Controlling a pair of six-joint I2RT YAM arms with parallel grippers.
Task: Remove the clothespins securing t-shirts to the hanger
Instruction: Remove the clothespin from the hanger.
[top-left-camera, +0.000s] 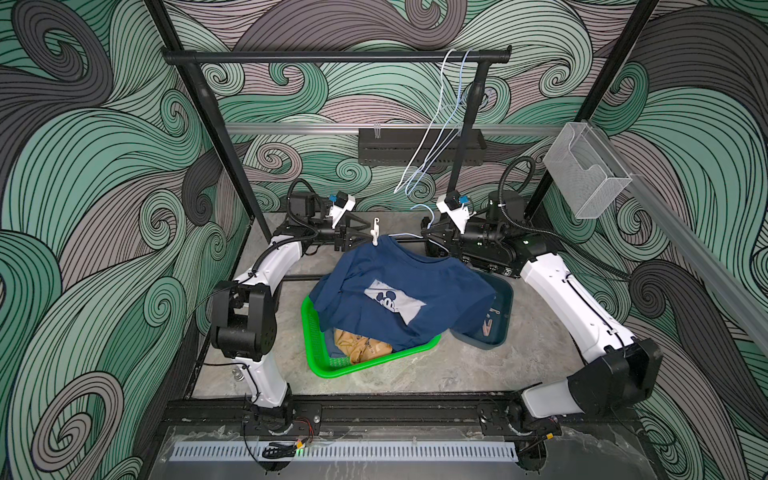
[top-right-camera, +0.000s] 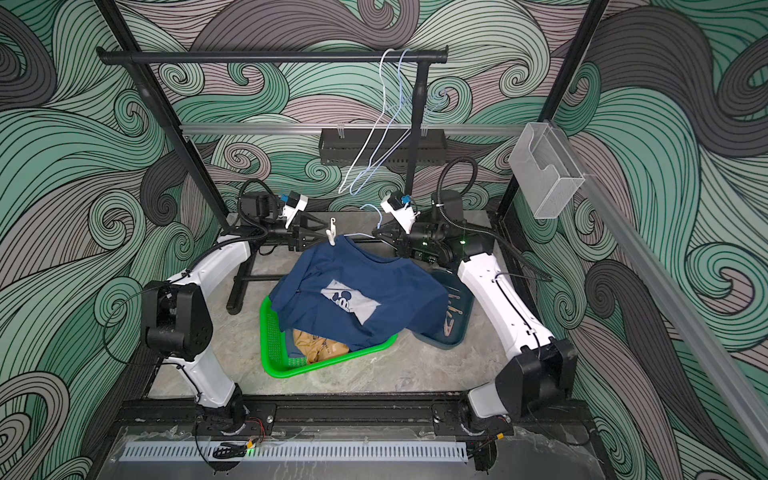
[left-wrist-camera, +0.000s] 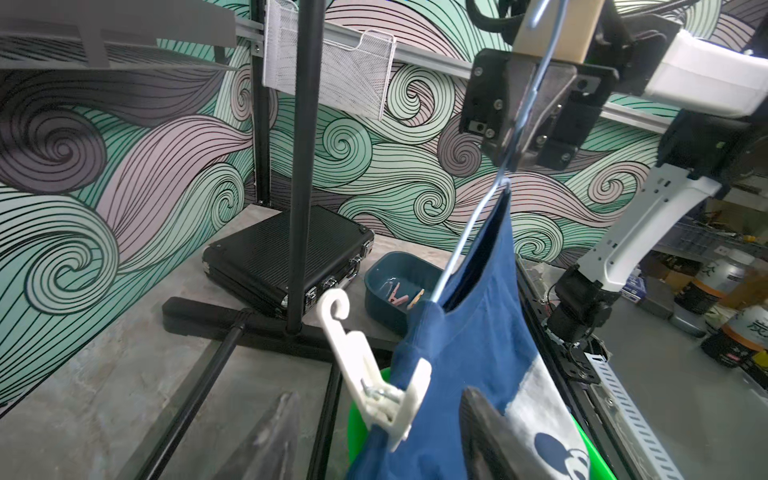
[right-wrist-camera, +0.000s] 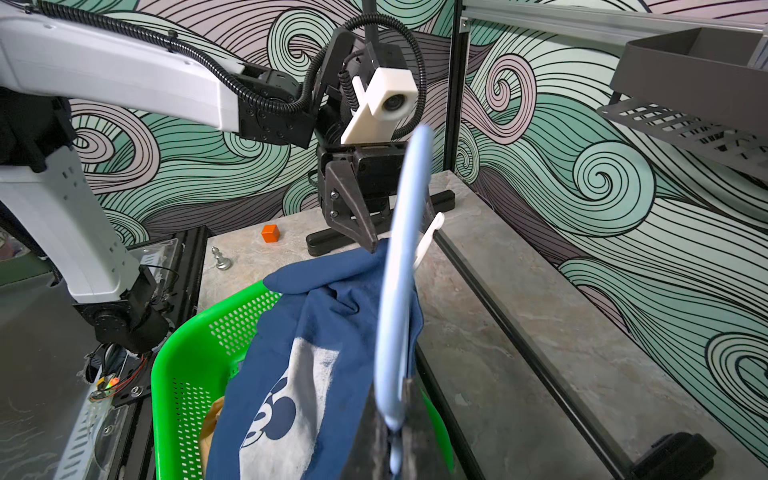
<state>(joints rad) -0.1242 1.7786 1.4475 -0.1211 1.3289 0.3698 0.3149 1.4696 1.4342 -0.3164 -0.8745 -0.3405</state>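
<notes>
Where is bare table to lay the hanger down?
Free: the bare strip between the green basket and the front rail, and the patch between the teal bin and the right arm. Crowded: the middle, where the navy t-shirt drapes basket and bin, and the back, with rack base and black case.

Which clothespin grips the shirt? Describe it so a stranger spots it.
Find the green basket; the navy t-shirt over it rises to a pale blue hanger. Clipped at its shoulder is the white clothespin, hook-topped, unlike the coloured pegs lying in the blue dish.
</notes>
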